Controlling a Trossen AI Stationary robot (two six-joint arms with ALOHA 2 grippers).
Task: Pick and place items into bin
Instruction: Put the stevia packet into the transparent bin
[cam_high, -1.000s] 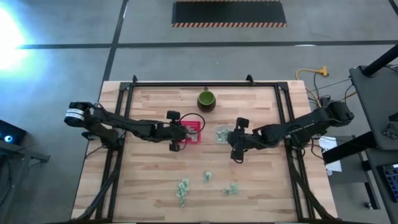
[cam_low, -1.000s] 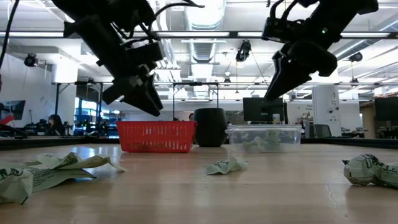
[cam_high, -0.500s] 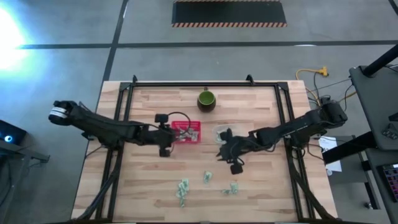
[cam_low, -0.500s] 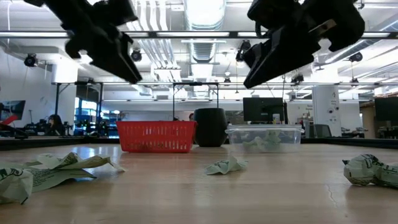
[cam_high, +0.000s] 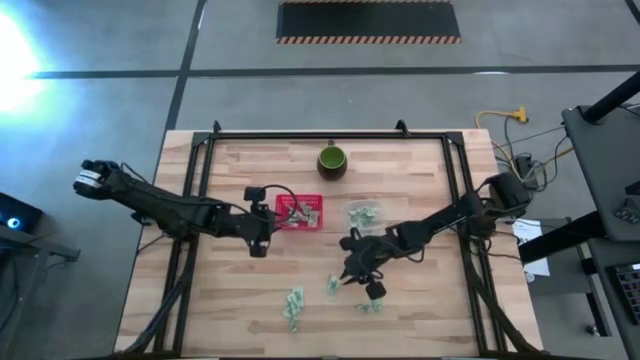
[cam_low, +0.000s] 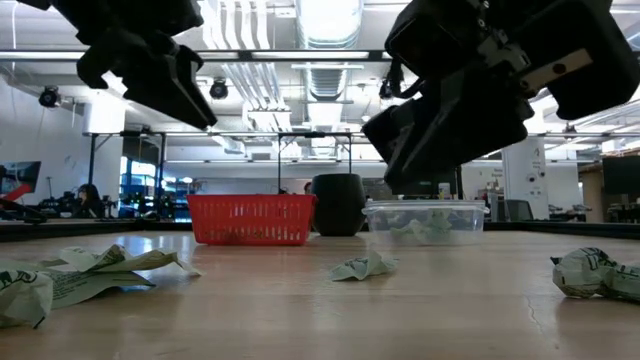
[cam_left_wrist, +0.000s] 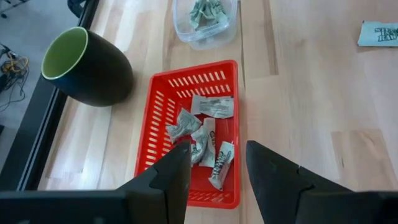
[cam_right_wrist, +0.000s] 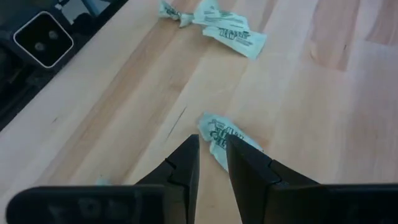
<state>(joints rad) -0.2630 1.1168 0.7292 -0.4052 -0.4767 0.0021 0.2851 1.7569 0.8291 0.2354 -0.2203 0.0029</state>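
- High view: I see the left hand (cam_high: 268, 220) held just beside the red basket (cam_high: 320, 212), on its outer side. The right hand (cam_high: 348, 268) reaches in toward mid-desk, close to a loose wrapped item (cam_high: 332, 285).
- High view, continued: two more loose items (cam_high: 294, 303) (cam_high: 372, 300) lie nearer the front edge of the desk (cam_high: 240, 300). A clear tub (cam_high: 350, 210) stands beside the basket and a dark green cup (cam_high: 332, 160) behind both.
- Low view: both hands hang above the desk as dark masses, the left hand (cam_low: 185, 95) at upper left and the right hand (cam_low: 430, 140) in front of the tub (cam_low: 470, 215). From this angle I cannot make out their fingers. Crumpled items lie in the foreground at left (cam_low: 70, 275), centre (cam_low: 365, 267) and right (cam_low: 595, 273).
- Left wrist view: the left hand (cam_left_wrist: 217, 149) has its fingers (cam_left_wrist: 174, 177) well apart with nothing between them. It hangs just beside the basket (cam_left_wrist: 155, 124). Several items (cam_left_wrist: 205, 134) lie inside the basket. The cup (cam_left_wrist: 87, 65) stands beside it.
- Right wrist view: the right hand (cam_right_wrist: 212, 142) has its fingers (cam_right_wrist: 186, 162) only narrowly apart and empty. One item (cam_right_wrist: 219, 129) lies on the desk right at the tips; I cannot tell whether it is touched. Other items (cam_right_wrist: 230, 28) lie farther off.
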